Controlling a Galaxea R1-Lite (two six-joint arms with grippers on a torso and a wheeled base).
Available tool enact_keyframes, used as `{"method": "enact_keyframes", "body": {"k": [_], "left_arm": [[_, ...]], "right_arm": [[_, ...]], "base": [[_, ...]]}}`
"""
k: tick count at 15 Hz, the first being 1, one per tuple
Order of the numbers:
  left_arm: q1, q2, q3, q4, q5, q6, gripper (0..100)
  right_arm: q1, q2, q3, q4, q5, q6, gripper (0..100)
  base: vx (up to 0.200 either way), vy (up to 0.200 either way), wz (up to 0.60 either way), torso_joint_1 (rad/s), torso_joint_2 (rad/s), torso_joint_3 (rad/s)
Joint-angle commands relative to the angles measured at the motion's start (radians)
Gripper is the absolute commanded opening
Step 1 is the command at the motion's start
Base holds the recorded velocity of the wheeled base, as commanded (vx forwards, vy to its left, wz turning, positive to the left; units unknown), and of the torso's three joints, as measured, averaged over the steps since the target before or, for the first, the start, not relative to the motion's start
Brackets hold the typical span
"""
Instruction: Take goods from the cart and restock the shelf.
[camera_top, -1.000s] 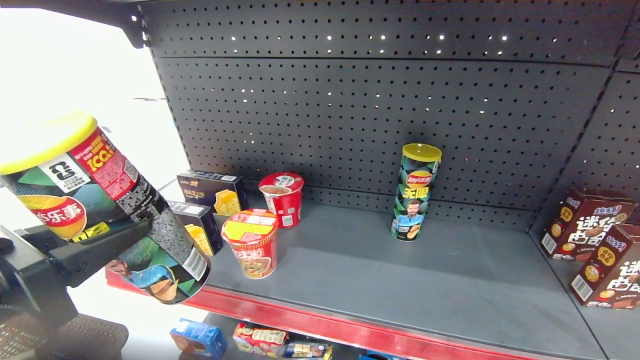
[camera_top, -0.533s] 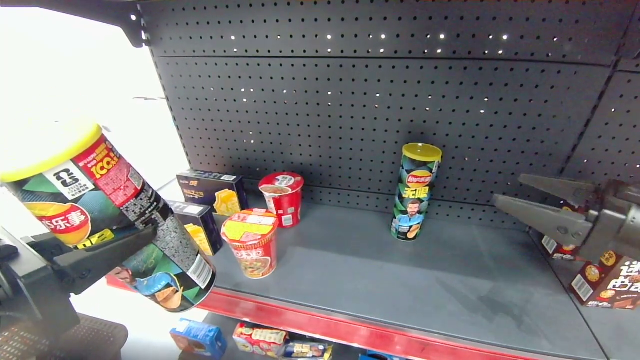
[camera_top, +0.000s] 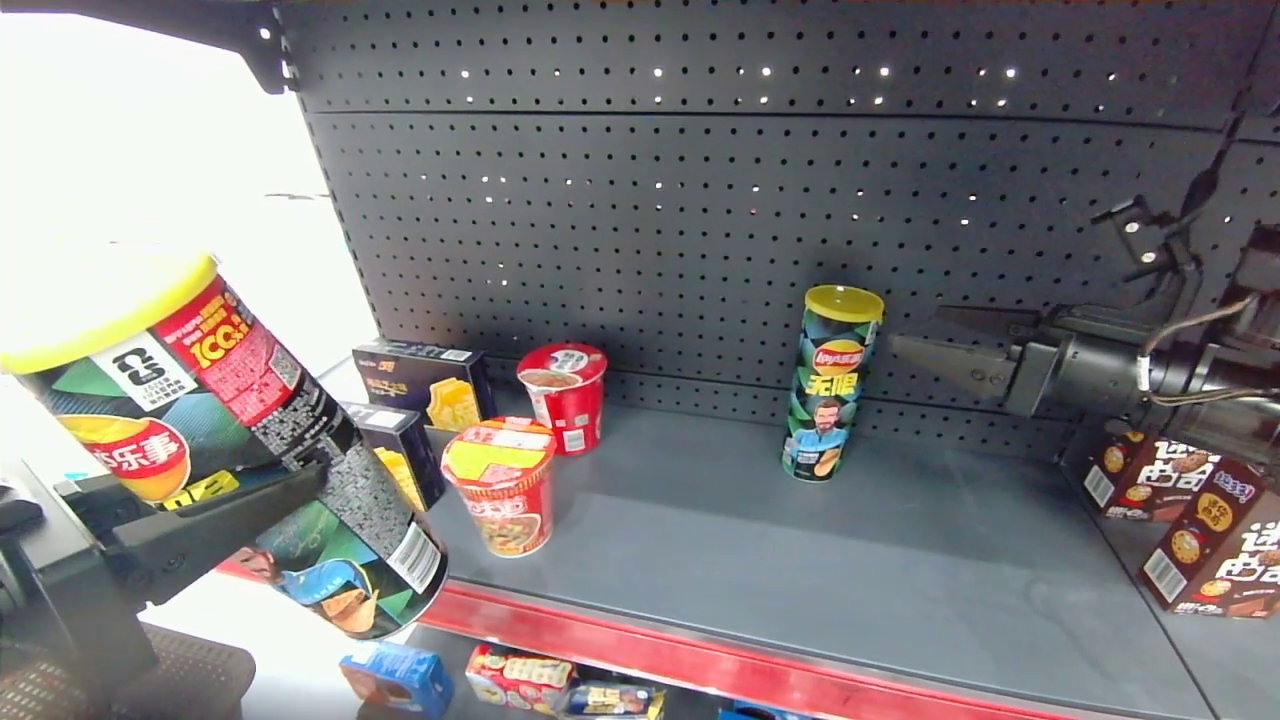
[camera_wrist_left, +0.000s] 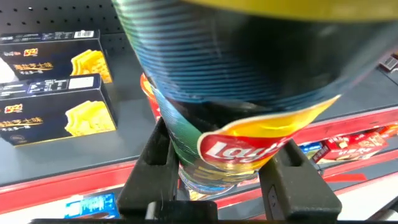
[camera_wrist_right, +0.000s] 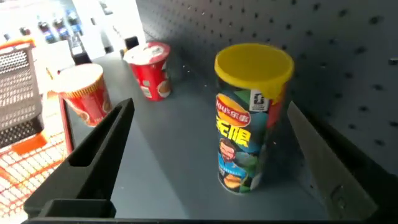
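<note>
My left gripper (camera_top: 215, 520) is shut on a chips can (camera_top: 220, 440) with a yellow lid, held tilted off the shelf's front left corner. In the left wrist view the can (camera_wrist_left: 236, 112) sits between the black fingers (camera_wrist_left: 155, 165) of that gripper (camera_wrist_left: 224, 180). A second chips can (camera_top: 832, 385) stands upright near the back of the grey shelf (camera_top: 800, 560). My right gripper (camera_top: 925, 345) is open just to its right, tips close to the can but apart from it. From the right wrist, the gripper (camera_wrist_right: 210, 106) faces the can (camera_wrist_right: 249, 124).
Two red noodle cups (camera_top: 505, 485) (camera_top: 565, 395) and dark boxes (camera_top: 425, 385) stand at the shelf's left. Brown snack boxes (camera_top: 1190, 500) fill the right end. The pegboard wall (camera_top: 700, 220) backs the shelf. More goods (camera_top: 520, 680) lie on the lower shelf. An orange cart basket (camera_wrist_right: 25, 124) is beyond.
My right arm came in from the right and moved left, up to the standing can. The left gripper with its can has shifted slightly down and right.
</note>
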Motion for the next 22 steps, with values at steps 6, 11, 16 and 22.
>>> {"method": "enact_keyframes", "body": {"k": [6, 11, 16, 22], "left_arm": [[0.008, 0.004, 0.003, 0.000, -0.001, -0.037, 0], [0.008, 0.007, 0.024, -0.002, -0.001, -0.036, 0], [0.009, -0.002, 0.049, -0.002, 0.001, -0.037, 0], [0.008, -0.004, 0.095, -0.002, -0.001, -0.037, 0]], "right_arm": [[-0.036, 0.184, -0.038, -0.037, 0.096, -0.038, 100], [-0.033, 0.278, -0.130, -0.037, 0.136, -0.036, 100], [-0.006, 0.368, -0.196, -0.038, 0.135, -0.035, 100], [0.022, 0.420, -0.302, -0.029, 0.136, 0.022, 0]], "base": [[0.000, 0.000, 0.00, 0.000, 0.00, 0.000], [0.000, 0.000, 0.00, 0.000, 0.00, 0.000], [0.000, 0.000, 0.00, 0.000, 0.00, 0.000], [0.000, 0.000, 0.00, 0.000, 0.00, 0.000]]}}
